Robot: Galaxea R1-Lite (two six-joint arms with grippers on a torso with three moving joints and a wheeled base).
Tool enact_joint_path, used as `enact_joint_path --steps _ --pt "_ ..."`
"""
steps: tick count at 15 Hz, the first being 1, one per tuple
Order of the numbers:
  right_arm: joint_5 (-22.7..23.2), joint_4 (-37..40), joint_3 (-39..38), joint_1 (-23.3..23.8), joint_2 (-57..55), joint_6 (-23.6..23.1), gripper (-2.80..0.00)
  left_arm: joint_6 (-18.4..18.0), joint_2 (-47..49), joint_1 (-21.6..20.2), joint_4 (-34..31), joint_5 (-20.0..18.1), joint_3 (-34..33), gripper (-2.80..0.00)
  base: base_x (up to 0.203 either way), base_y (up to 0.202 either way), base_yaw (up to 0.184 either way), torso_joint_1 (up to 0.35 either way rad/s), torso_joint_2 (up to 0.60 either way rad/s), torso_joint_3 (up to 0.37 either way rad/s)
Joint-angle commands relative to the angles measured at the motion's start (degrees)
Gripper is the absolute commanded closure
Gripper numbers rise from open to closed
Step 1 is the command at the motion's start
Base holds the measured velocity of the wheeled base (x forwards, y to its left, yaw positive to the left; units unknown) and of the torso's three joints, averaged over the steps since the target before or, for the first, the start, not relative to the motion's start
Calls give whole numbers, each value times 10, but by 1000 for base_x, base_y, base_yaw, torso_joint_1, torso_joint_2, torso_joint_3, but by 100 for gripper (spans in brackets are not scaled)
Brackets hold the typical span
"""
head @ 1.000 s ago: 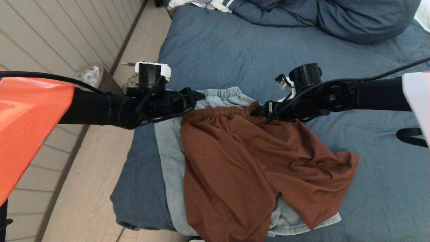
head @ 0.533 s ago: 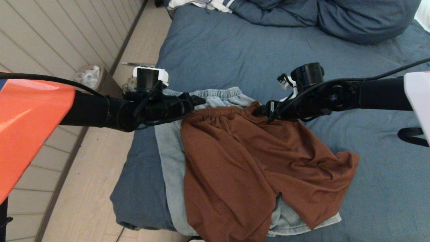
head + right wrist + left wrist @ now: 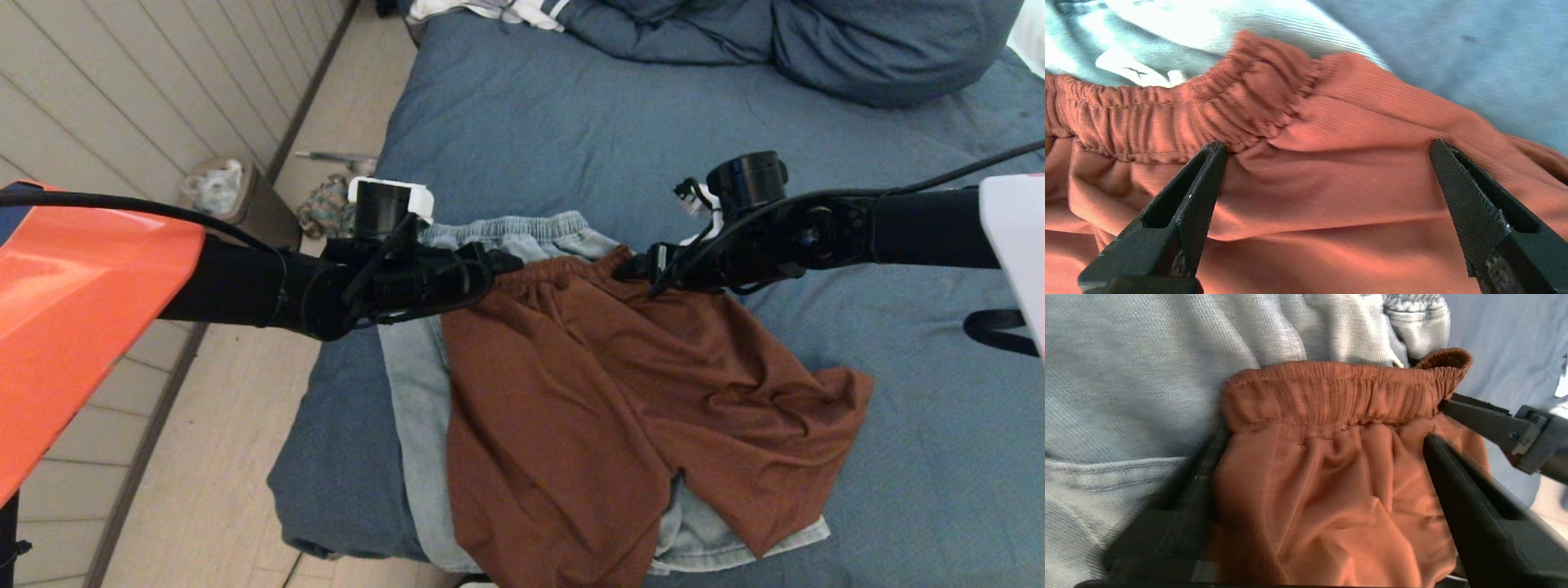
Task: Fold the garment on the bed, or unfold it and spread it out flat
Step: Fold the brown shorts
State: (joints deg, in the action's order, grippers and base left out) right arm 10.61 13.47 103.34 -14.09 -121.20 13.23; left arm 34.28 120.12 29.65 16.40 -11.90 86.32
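Rust-brown shorts (image 3: 588,392) lie spread on the bed (image 3: 522,122), on top of pale denim shorts (image 3: 412,392). My left gripper (image 3: 502,263) is at the left end of the brown elastic waistband (image 3: 1331,392). It is open, fingers (image 3: 1204,473) wide apart, with the left edge of the brown cloth (image 3: 1323,506) lying between them. My right gripper (image 3: 633,265) is at the waistband's right end, also open. In the right wrist view its gripper (image 3: 1327,143) straddles a flat stretch of brown cloth (image 3: 1331,196) just below the waistband.
Bunched blue bedding (image 3: 816,49) and a white garment (image 3: 490,10) lie at the far end of the bed. A small bin (image 3: 224,192) stands on the wooden floor by the wall, left of the bed. The bed's near left corner (image 3: 302,506) drops off there.
My left arm has shifted right and a little nearer, bringing its fingers onto the left end of the brown waistband. The right arm and the shorts have hardly moved.
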Motion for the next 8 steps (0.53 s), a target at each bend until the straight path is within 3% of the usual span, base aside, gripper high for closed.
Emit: enact_joint_path --steps 1,8 --pt "0 1 2 0 -1 0 -280 2 2 1 1 -1 2 0 0 0 0 0 0 0" --pt "0 1 9 1 2 0 -280 0 4 0 1 2 4 0 0 0 0 0 0 0"
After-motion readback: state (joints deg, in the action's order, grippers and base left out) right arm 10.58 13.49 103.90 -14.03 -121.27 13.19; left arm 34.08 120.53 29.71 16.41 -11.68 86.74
